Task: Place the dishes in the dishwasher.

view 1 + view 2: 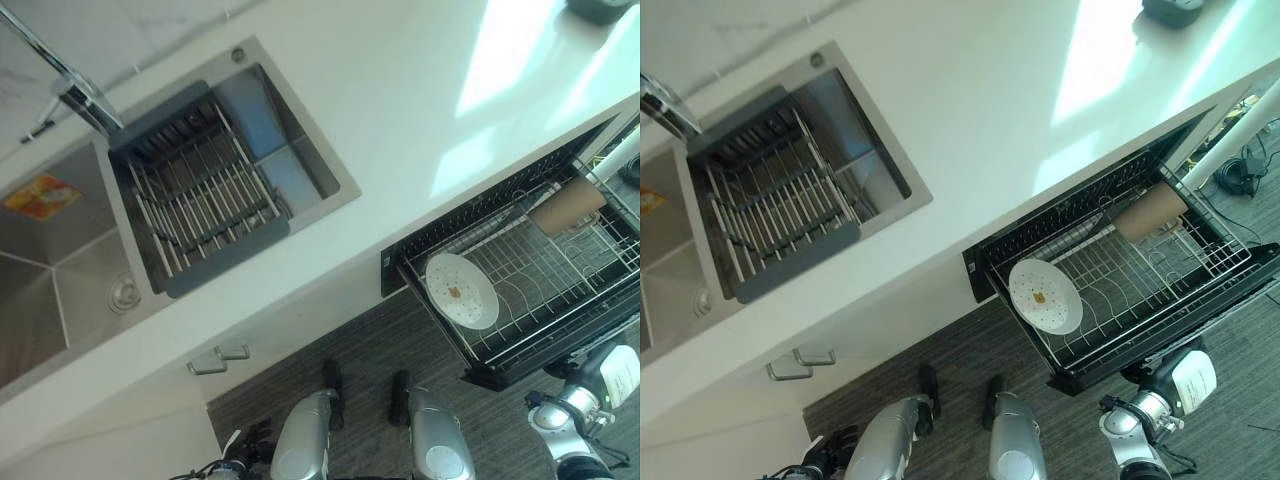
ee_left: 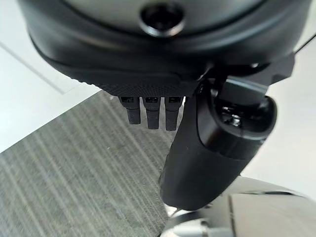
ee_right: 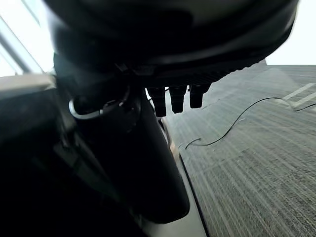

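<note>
From the head views, a white plate (image 1: 461,290) with a small brown mark lies flat in the pulled-out dishwasher rack (image 1: 560,275), near its front-left corner; a brown cylinder, perhaps a cup (image 1: 566,207), lies on its side at the rack's back. An empty dish drainer (image 1: 200,190) sits in the sink (image 1: 60,270) set into the white tabletop (image 1: 400,100). In the left wrist view, the left hand (image 2: 197,148) hangs over the grey floor (image 2: 74,187), fingers (image 2: 152,111) relaxed and holding nothing. In the right wrist view, the right hand (image 3: 148,158) likewise has loose, empty fingers (image 3: 177,98).
</note>
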Robot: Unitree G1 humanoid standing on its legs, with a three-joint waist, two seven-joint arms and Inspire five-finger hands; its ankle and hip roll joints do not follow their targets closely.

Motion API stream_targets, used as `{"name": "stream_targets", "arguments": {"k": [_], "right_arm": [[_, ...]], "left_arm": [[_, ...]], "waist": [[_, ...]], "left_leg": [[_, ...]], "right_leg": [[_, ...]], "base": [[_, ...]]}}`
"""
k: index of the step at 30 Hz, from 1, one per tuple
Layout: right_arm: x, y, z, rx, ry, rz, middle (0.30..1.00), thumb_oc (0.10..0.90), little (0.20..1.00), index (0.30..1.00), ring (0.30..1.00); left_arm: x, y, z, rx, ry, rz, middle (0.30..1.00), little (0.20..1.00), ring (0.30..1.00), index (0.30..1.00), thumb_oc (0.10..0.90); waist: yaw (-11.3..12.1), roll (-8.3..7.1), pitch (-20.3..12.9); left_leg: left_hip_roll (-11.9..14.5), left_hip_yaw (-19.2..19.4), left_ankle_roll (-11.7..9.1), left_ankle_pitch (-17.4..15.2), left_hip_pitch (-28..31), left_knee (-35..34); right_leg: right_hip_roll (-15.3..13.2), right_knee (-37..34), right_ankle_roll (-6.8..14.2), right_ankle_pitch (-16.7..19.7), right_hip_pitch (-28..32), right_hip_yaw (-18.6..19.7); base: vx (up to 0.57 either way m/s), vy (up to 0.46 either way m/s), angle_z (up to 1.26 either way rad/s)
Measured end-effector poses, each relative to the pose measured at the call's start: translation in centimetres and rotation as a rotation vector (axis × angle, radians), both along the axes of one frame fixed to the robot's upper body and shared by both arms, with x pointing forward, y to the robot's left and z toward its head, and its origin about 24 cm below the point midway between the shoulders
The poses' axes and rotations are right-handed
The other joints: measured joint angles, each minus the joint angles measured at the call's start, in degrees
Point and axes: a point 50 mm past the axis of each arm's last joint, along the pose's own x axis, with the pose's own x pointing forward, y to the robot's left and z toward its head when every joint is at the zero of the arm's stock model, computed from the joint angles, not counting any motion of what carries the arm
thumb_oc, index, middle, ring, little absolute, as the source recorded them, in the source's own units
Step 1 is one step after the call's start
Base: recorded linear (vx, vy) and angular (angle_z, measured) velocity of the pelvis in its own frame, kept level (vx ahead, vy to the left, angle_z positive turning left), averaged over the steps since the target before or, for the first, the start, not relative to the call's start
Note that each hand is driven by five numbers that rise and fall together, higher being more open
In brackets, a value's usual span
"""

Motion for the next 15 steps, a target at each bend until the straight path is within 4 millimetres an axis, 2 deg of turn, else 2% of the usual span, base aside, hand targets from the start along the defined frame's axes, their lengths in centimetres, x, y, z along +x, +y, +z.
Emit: {"name": "stream_targets", "arguments": {"k": [2, 4, 7, 11, 14, 15], "right_arm": [[1.1, -0.1, 0.8, 0.0, -0.025, -0.004, 0.9, 0.8, 0.9, 0.9, 0.9], [1.8, 0.0, 1.2, -0.002, -0.024, 0.032, 0.9, 0.8, 0.9, 0.9, 0.9], [2.3, -0.5, 1.9, -0.027, -0.015, 0.069, 0.9, 0.8, 0.9, 0.9, 0.9], [3.7, -0.6, 3.3, -0.047, -0.045, 0.104, 0.9, 0.8, 0.9, 0.9, 0.9], [5.4, -0.3, 4.7, -0.047, -0.094, 0.124, 0.9, 0.8, 0.9, 0.9, 0.9], [5.6, -0.4, 5.0, -0.055, -0.099, 0.129, 0.9, 0.8, 0.9, 0.9, 0.9]], "left_arm": [[0.4, -0.1, 0.1, -0.004, -0.009, -0.004, 0.9, 0.9, 0.9, 0.9, 0.8], [0.5, -0.1, 0.1, -0.004, -0.009, -0.004, 0.9, 0.9, 0.9, 0.9, 0.8], [0.7, -0.1, 0.1, -0.007, -0.011, -0.006, 0.9, 0.9, 0.9, 0.9, 0.8], [0.8, 0.0, 0.2, -0.025, -0.013, 0.002, 0.9, 0.9, 0.9, 0.9, 0.8], [0.7, -0.1, 0.1, -0.042, -0.008, -0.008, 0.9, 0.9, 0.9, 0.9, 0.8], [0.9, -0.1, 0.2, -0.044, -0.012, -0.008, 0.9, 0.9, 0.9, 0.9, 0.8]], "waist": [[0.2, 0.45, 0.6], [0.4, 0.49, 0.7], [0.6, 0.74, 0.7], [3.5, 0.92, 0.7], [3.8, 0.85, 0.8], [4.6, 0.8, 0.9]], "left_leg": [[0.0, -1.5, -0.9, -1.0, -1.9, 2.7], [0.1, -1.4, -0.6, -1.4, -2.4, 3.7], [-0.2, -1.1, -0.1, -1.3, -3.1, 4.8], [-0.2, -0.2, -0.1, -1.2, -4.1, 5.0], [-0.1, -0.5, -0.2, -1.4, -6.1, 6.5], [-0.3, -0.4, 0.0, -1.5, -6.1, 6.7]], "right_leg": [[-0.9, 1.4, -0.7, -0.9, -0.4, -1.8], [-1.4, 2.0, -1.2, -1.7, -0.4, -2.3], [-2.3, 3.8, -0.4, -2.9, -0.7, -2.6], [-3.1, 4.5, 0.1, -3.2, -1.4, -3.2], [-3.7, 5.2, -0.4, -3.2, -2.2, -4.4], [-4.1, 5.5, -0.1, -3.4, -2.2, -4.5]], "base": [[0.05, 0.064, 0.29], [0.05, 0.094, 0.18], [0.04, 0.07, 0.21], [0.05, 0.08, 0.15], [0.07, 0.101, 0.16], [0.07, 0.074, 0.09]]}}
